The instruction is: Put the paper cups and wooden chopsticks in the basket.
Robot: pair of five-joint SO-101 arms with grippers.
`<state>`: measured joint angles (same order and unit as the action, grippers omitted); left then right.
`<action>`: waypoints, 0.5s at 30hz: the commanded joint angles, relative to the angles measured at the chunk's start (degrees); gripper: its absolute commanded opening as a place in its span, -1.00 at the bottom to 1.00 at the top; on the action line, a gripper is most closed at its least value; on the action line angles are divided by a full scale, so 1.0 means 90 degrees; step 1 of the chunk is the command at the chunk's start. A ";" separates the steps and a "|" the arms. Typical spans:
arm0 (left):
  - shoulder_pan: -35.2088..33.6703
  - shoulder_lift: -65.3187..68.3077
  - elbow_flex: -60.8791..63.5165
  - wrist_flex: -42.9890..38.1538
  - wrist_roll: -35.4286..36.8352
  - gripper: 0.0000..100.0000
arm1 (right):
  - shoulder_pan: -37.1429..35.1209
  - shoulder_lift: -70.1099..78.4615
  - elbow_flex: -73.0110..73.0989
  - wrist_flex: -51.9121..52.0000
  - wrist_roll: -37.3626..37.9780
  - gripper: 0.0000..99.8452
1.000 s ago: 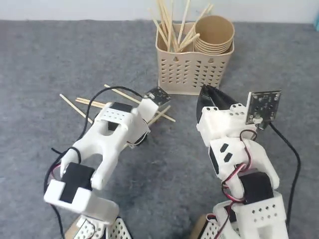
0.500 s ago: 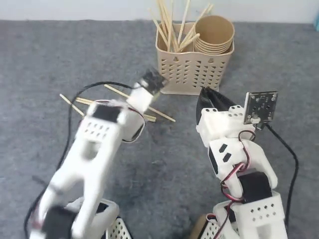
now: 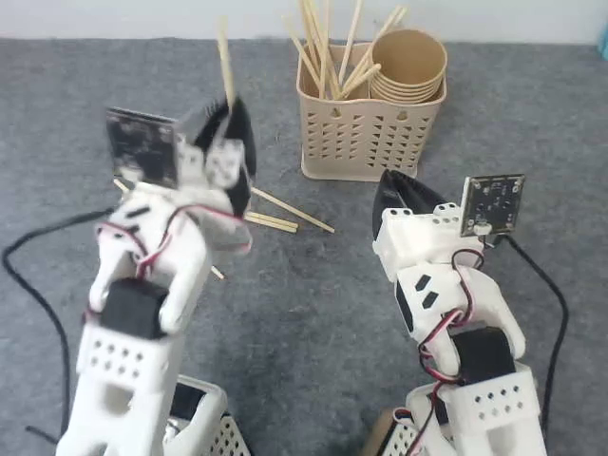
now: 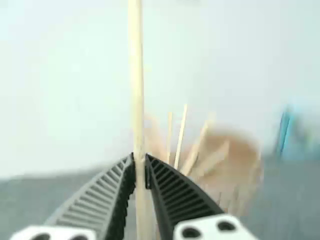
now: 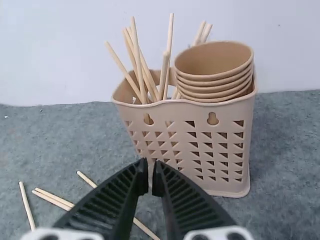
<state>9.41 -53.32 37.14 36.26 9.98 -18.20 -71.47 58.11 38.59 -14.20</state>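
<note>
Item 1. Your left gripper [image 4: 140, 161]: jaws pinched on one wooden chopstick [image 4: 135, 75], gripped low on its shaft so most of its length stands above the jaws. In the high view the gripper [image 3: 231, 112] is raised above the grey mat [image 3: 76, 114], to the side of the basket [image 3: 366, 142]. The stick [image 3: 225, 62] points nearly straight up. Judged purpose: an upright stick can go end-first into the basket's open top.

Item 2. Your right gripper [image 5: 150, 167]: jaws drawn to a thin slit with nothing between them. It is parked just in front of the basket wall [image 5: 190, 140], apart from it, and away from the left arm's side of the mat.

Item 3. Paper cups [image 5: 215, 62]: a nested stack, standing in one end of the basket. You have none on the mat.

Item 4. Chopsticks already in the basket [image 5: 140, 65]: a bundle leaning fanned in the other end, beside the cups.

Item 5. Loose chopsticks [image 3: 285, 211]: a few lying flat on the mat near the left arm, well short of the basket. These, plus the held stick, are what you have left to load.
</note>
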 commanded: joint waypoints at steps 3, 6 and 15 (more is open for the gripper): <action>0.0059 0.1739 -0.0337 -0.4366 0.1133 -0.98 | 0.0024 -0.0142 -0.0049 -0.0161 -0.0029 -0.92; 0.0059 0.2745 -0.0777 -0.5284 0.0781 -0.98 | 0.0015 -0.0151 0.0020 -0.0171 -0.0029 -0.92; 0.0596 0.4904 -0.2242 -0.6154 0.0488 -0.98 | 0.0015 -0.0151 0.0020 -0.0171 -0.0029 -0.92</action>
<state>11.96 -14.55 24.57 -17.01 14.99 -18.29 -71.74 58.90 38.51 -14.20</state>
